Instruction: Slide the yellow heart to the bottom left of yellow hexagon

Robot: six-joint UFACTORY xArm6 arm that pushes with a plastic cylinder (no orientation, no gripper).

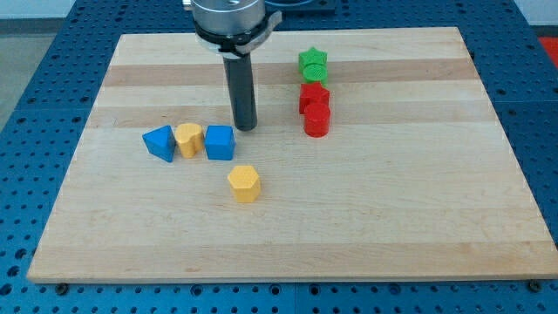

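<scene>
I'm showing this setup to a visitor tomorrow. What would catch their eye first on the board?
Probably the dark rod coming down from the view's top, my tip resting just up and right of the blue cube. Next, the row at centre left: blue triangular block, yellow heart, blue cube, with the yellow hexagon below. Green and red blocks cluster at upper right.

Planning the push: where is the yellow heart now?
Left of centre, the yellow heart sits wedged between two blue blocks, up-left of the yellow hexagon.

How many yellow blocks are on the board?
2. The yellow heart sits between two blue blocks at the view's left; the yellow hexagon lies alone below them. None appears hidden.
</scene>
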